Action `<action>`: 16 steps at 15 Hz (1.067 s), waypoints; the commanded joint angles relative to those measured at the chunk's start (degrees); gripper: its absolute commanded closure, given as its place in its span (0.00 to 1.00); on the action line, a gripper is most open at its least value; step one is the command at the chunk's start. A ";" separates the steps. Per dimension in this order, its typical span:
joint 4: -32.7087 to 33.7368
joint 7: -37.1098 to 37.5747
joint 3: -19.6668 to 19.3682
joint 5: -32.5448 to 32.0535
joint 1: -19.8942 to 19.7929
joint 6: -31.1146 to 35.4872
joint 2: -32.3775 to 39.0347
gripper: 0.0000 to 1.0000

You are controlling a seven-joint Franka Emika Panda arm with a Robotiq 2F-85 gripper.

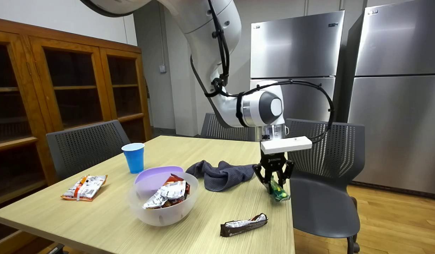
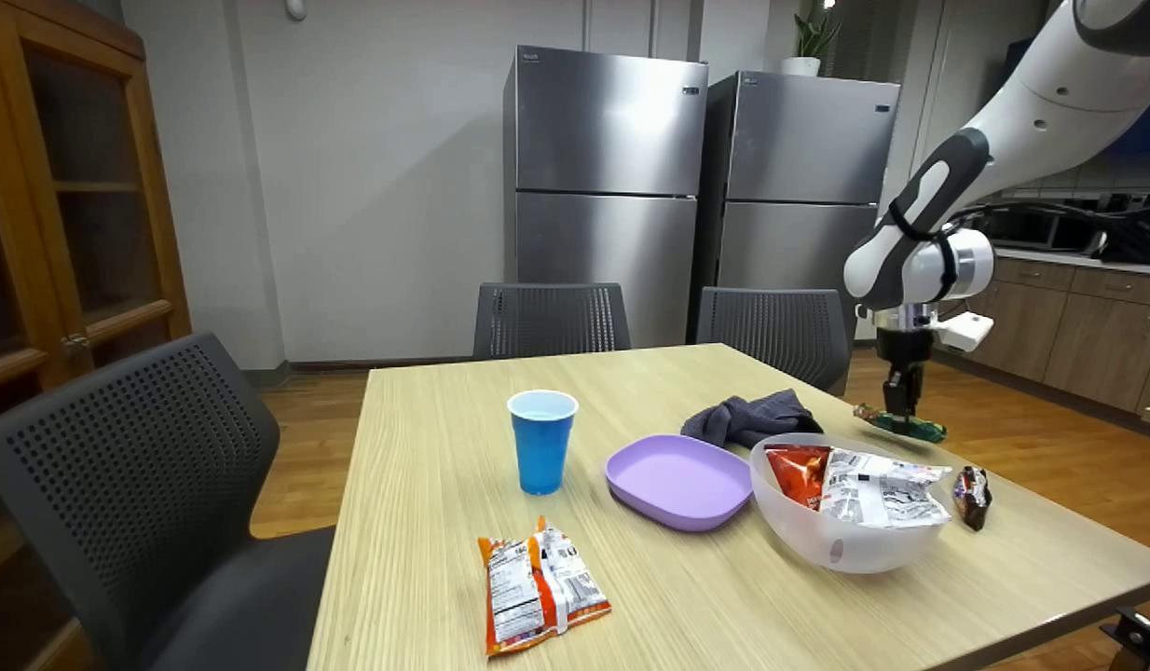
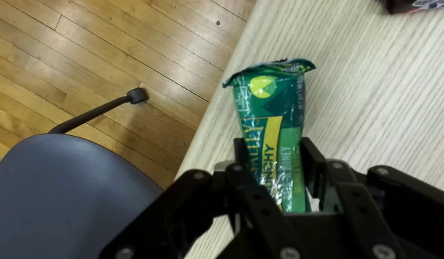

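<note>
One Robotiq gripper (image 3: 274, 153) pinches a green Crunchy granola bar (image 3: 270, 97) by its long sides, likely because that narrow span suits the fingers and leaves the crimped end free. The bar is just inside the edge of the table (image 1: 203, 241) that a dark gray chair (image 1: 325, 211) stands beside; whether it rests on the wood or hangs slightly above, I cannot tell. Near that same edge lies a brown wrapped bar (image 1: 244, 225). Inward, a crumpled dark cloth (image 1: 221, 175) and a translucent bowl (image 1: 161, 217) stand in the way of the opposite edge, the bowl's wall probably keeping its snack packets (image 2: 883, 489) from sliding. Past them sit a purple plate (image 2: 677, 480), a blue cup (image 2: 542, 447) and, toward that opposite edge, an orange-and-white chip bag (image 2: 542, 587).
</note>
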 commanded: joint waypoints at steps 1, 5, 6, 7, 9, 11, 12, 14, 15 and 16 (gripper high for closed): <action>-2.92 1.20 0.66 1.78 0.68 -3.24 -5.11 0.87; -5.53 1.92 1.30 3.84 1.85 -4.37 -9.14 0.87; -6.35 2.02 1.47 4.16 2.16 -4.18 -10.02 0.87; -7.30 2.57 1.61 4.29 2.72 -3.98 -10.95 0.87; -8.96 3.11 1.84 4.47 3.72 -3.80 -12.63 0.87; -11.22 3.74 2.16 4.47 4.92 -3.09 -14.66 0.87; -12.16 4.13 2.33 4.56 5.47 -2.93 -15.52 0.87; -13.68 6.07 2.60 4.71 7.11 -3.43 -17.01 0.87; -14.39 7.16 2.81 4.67 7.97 -3.31 -17.71 0.87; -15.15 7.93 3.11 4.63 8.66 -3.11 -18.35 0.87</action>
